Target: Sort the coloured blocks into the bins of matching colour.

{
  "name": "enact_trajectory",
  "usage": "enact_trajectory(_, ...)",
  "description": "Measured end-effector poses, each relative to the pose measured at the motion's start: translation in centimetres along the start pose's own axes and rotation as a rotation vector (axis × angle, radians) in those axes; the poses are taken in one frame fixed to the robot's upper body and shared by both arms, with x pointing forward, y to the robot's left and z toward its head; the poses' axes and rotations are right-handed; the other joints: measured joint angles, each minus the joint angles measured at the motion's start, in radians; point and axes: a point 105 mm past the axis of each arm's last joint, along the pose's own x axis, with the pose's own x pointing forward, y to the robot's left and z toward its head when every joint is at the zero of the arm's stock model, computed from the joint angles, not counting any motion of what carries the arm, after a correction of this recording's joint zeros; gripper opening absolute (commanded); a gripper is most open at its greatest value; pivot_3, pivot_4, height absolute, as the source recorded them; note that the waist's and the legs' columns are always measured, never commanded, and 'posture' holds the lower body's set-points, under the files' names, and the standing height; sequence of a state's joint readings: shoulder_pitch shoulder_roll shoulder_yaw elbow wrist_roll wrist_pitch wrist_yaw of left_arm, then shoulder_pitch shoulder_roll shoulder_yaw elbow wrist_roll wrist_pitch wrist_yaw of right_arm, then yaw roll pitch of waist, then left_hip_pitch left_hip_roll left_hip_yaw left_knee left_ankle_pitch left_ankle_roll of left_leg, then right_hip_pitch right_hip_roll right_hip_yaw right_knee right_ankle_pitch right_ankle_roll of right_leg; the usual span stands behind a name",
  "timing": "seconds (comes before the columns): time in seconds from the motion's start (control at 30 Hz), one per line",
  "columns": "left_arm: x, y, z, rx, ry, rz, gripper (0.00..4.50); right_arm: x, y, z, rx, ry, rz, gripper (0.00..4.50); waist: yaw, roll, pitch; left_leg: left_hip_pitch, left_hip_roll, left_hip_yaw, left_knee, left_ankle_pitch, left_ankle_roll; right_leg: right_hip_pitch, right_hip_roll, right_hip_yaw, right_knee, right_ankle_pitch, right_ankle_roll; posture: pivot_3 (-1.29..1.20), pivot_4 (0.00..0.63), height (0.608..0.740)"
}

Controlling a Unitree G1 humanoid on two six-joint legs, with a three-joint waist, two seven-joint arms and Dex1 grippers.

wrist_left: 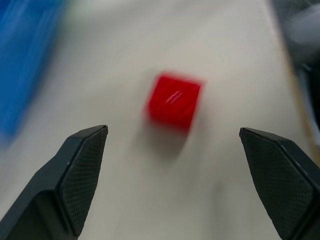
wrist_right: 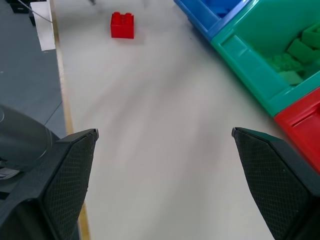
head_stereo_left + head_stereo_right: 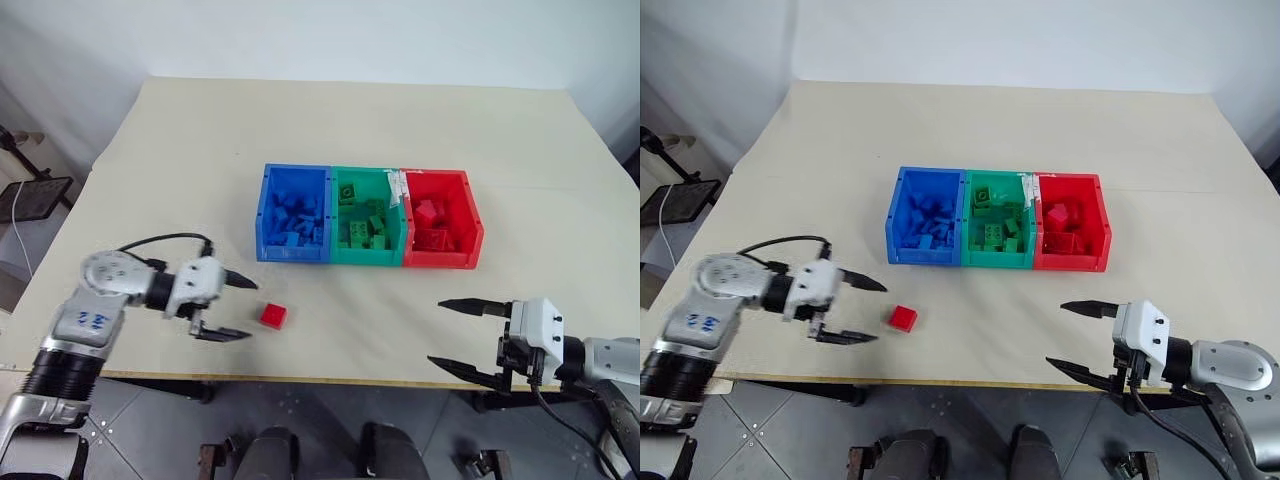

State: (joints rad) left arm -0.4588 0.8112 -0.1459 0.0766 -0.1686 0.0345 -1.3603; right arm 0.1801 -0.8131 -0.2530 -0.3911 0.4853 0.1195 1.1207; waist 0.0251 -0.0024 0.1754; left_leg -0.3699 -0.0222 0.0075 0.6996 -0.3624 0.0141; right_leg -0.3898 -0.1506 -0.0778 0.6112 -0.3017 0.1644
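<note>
The left arm reaches in from the left side, its wrist bent so that the left gripper [image 3: 237, 307] points sideways to the right with its two black fingers spread wide and holding nothing. The right arm comes in low from the right, and the right gripper [image 3: 446, 334] points to the left, its fingers also spread wide and empty.

Red block [image 3: 273, 316] beside open left gripper [image 3: 238, 307]
</note>
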Motion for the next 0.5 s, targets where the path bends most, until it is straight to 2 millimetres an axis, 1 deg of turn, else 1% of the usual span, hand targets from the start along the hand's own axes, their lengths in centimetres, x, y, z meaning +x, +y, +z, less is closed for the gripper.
enact_trajectory(0.13, 1.7, 1.2, 0.0, -0.001, 0.048, -0.007, 4.49, 0.1, -0.1, 0.0, 0.000, 0.012, -0.011, 4.50, 0.000, 0.000, 0.000, 0.000, 0.000, 0.001, 0.000, 0.000, 0.000, 0.000, 0.001, 0.000, 0.000, 0.000, 0.000, 0.00, 0.150, 0.740)
enact_trajectory(0.17, 2.1, 1.3, -0.1, -0.006, 0.057, -0.011, 4.31, 0.1, 0.0, -0.1, -0.004, 0.019, -0.010, 4.50, 0.000, 0.000, 0.000, 0.000, 0.000, 0.001, 0.000, 0.000, 0.000, -0.001, 0.001, 0.000, 0.000, 0.000, 0.000, 0.00, 0.150, 0.740)
enact_trajectory(0.23, 2.5, 1.6, -0.3, -0.008, 0.069, -0.011, 3.87, 0.1, -0.1, -0.2, -0.004, 0.026, -0.015, 4.50, -0.001, 0.000, 0.000, 0.000, 0.000, 0.001, -0.001, 0.000, 0.000, -0.001, 0.001, 0.000, 0.000, 0.000, 0.000, 0.00, 0.150, 0.740)
enact_trajectory(0.33, 2.7, 2.1, -0.1, 0.019, 0.075, -0.005, 2.94, 0.3, 0.2, 0.1, -0.013, 0.023, -0.010, 4.50, 0.000, 0.000, 0.000, 0.000, 0.000, 0.001, 0.000, 0.000, 0.000, 0.000, 0.001, 0.000, 0.000, 0.000, 0.000, 0.00, 0.150, 0.740)
enact_trajectory(0.5, 2.7, 1.9, -0.4, 0.023, 0.067, -0.021, 1.50, 0.2, 0.7, -0.2, 0.003, 0.032, -0.010, 4.50, 0.002, 0.000, 0.000, 0.000, 0.000, 0.001, 0.000, 0.000, 0.000, 0.000, 0.000, 0.000, 0.000, 0.000, 0.000, 0.00, 0.150, 0.740)
